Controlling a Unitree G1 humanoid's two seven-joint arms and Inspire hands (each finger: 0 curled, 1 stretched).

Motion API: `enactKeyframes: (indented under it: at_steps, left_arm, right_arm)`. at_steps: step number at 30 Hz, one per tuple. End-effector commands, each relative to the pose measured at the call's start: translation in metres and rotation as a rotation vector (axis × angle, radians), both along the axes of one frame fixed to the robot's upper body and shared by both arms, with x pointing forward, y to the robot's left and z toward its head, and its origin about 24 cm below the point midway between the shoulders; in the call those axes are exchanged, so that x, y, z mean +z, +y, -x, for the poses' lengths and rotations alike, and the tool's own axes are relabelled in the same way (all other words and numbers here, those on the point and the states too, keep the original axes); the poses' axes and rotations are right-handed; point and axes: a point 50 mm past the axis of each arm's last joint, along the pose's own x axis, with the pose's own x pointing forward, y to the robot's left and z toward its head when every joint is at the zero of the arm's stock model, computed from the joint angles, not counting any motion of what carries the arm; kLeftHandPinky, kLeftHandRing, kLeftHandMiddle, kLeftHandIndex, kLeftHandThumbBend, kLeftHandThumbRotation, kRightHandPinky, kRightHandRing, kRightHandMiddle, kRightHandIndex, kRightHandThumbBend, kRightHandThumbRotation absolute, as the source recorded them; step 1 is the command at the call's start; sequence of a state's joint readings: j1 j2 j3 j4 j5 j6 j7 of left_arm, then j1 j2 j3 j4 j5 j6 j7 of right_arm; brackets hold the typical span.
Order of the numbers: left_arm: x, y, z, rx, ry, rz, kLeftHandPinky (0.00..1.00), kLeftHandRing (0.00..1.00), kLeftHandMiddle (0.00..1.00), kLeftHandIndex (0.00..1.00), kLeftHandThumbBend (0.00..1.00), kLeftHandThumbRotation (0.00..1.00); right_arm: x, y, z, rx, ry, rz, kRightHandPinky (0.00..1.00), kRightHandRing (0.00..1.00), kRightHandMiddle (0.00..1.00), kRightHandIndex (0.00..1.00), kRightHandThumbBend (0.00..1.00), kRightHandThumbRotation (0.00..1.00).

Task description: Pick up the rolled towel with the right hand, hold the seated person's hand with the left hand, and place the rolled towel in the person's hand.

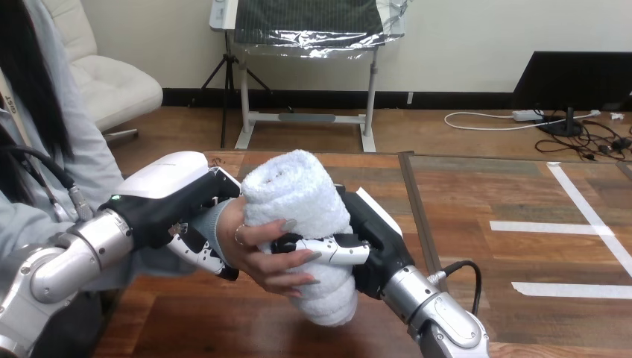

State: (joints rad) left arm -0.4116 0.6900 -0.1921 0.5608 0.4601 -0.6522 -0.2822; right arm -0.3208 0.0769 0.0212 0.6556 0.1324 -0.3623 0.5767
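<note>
A white rolled towel (298,186) stands tilted above the table's middle. My right hand (380,242) comes from the lower right and is shut on it, one finger (339,250) lying across its front. The person's hand (261,257) reaches in from the left and its fingers curl round the towel's left side and front. My left hand (175,198) is at the person's wrist. Its fingers (201,255) curl under the wrist and its upper part lies over the grey sleeve cuff.
The wooden table (514,186) stretches to the right, with white tape strips (551,227) on it and a seam (419,216) down its middle. The person sits at the left edge.
</note>
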Motion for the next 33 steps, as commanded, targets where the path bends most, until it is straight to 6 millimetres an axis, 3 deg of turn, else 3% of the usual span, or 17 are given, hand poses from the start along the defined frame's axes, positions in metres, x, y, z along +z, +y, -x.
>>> enactKeyframes:
  at_steps: [1, 33]
  left_arm:
    - [0.052, -0.025, -0.025, -0.066, -0.201, 0.109, 0.24, 0.3, 0.37, 0.37, 0.78, 0.0]
    - [0.045, -0.026, -0.022, -0.061, -0.189, 0.125, 0.26, 0.32, 0.39, 0.4, 0.8, 0.0]
  right_arm:
    - [0.042, 0.036, -0.006, 0.107, -0.171, -0.039, 0.16, 0.22, 0.33, 0.35, 0.72, 0.0]
    - [0.046, 0.022, -0.014, 0.07, -0.172, -0.013, 0.23, 0.29, 0.36, 0.37, 0.77, 0.0]
